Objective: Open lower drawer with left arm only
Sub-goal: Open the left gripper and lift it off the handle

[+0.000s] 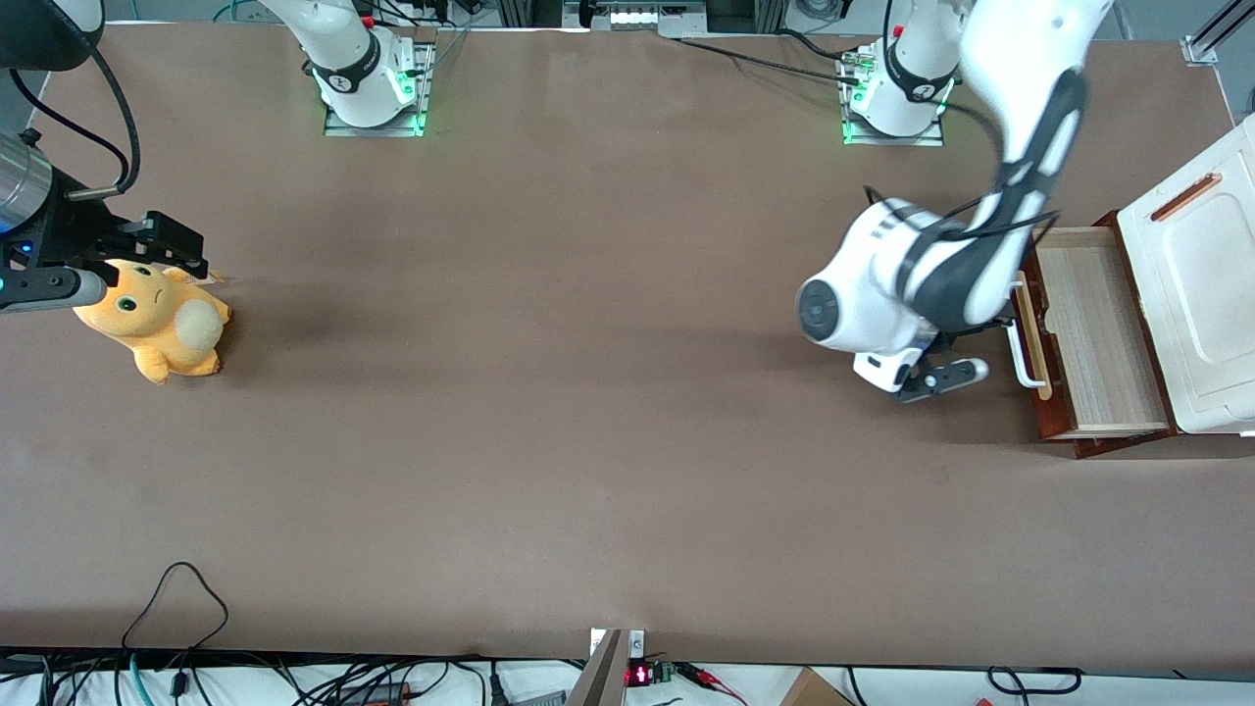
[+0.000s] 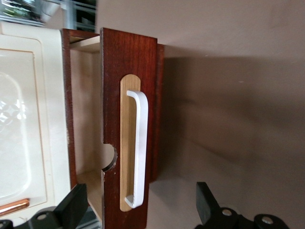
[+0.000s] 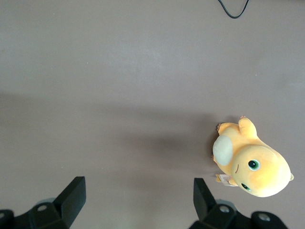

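Observation:
The lower drawer [image 1: 1093,333] stands pulled out of its cabinet, its pale-wood tray showing. Its dark red-brown front [image 2: 112,95] carries a white loop handle [image 2: 140,143] on a pale wood strip; the handle [image 1: 1022,345] faces the left arm. My left gripper [image 1: 953,378] hangs well above the table in front of the drawer, a short way off the handle. Its black fingers [image 2: 76,202] are spread wide, and in the left wrist view one end of the handle lines up between them, untouched. The gripper [image 2: 140,191] is open and holds nothing.
The cabinet's white moulded top panel [image 1: 1201,284] with a small orange strip [image 1: 1184,196] lies above the drawer at the working arm's end. An orange plush toy [image 1: 162,319] lies toward the parked arm's end. A black cable loop [image 1: 176,598] rests near the table's front edge.

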`<action>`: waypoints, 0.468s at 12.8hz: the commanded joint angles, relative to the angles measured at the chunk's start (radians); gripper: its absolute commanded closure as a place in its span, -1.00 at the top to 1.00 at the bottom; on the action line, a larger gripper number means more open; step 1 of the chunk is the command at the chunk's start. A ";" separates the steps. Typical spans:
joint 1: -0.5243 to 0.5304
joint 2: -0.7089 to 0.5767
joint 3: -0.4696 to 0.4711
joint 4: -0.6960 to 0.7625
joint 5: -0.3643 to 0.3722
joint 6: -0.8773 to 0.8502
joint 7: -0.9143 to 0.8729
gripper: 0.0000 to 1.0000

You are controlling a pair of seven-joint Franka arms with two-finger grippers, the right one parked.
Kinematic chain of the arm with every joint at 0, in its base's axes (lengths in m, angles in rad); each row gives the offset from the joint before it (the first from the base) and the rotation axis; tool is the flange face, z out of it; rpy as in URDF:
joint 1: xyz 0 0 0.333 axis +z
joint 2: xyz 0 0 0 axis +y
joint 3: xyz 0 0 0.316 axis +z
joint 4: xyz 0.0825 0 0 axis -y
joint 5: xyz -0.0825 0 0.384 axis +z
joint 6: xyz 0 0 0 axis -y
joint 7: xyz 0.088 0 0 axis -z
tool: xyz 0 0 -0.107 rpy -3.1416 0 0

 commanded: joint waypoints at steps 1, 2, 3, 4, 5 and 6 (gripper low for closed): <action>0.047 -0.096 0.012 0.094 -0.227 0.030 0.174 1.00; 0.050 -0.125 0.030 0.128 -0.315 0.025 0.212 1.00; 0.051 -0.171 0.072 0.143 -0.405 0.030 0.261 1.00; 0.051 -0.202 0.107 0.163 -0.497 0.031 0.306 1.00; 0.051 -0.231 0.139 0.177 -0.560 0.031 0.369 1.00; 0.051 -0.262 0.179 0.177 -0.614 0.036 0.463 1.00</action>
